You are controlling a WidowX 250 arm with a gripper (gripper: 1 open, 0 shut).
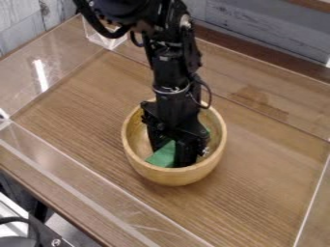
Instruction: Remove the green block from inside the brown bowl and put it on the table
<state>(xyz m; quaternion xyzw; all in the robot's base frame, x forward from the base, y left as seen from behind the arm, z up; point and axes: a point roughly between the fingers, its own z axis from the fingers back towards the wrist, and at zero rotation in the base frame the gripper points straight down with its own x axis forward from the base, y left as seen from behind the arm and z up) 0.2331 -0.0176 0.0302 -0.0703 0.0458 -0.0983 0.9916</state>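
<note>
Camera: claw (pixel 173 148) points down in brown bowl (pixel 141 163); gripping green block (pixel 164 154).

A small flat matte green block (pixel 168 154) lies tilted inside the round light-brown wooden bowl (pixel 143 162), partly hidden. The bowl stands upright on the brown wood-grain bench (pixel 77 106), near its middle.

green block (pixel 164 154): solid matte green
brown bowl (pixel 145 166): light tan wood, faint grain, paler on rim
table (pixel 91 101): mid-brown wood grain, streaks running lengthwise
acrylic walls (pixel 52 58): clear, whitish glare on edges
arm (pixel 165 58): black, glossy
gripper (pixel 175 147): black
</note>
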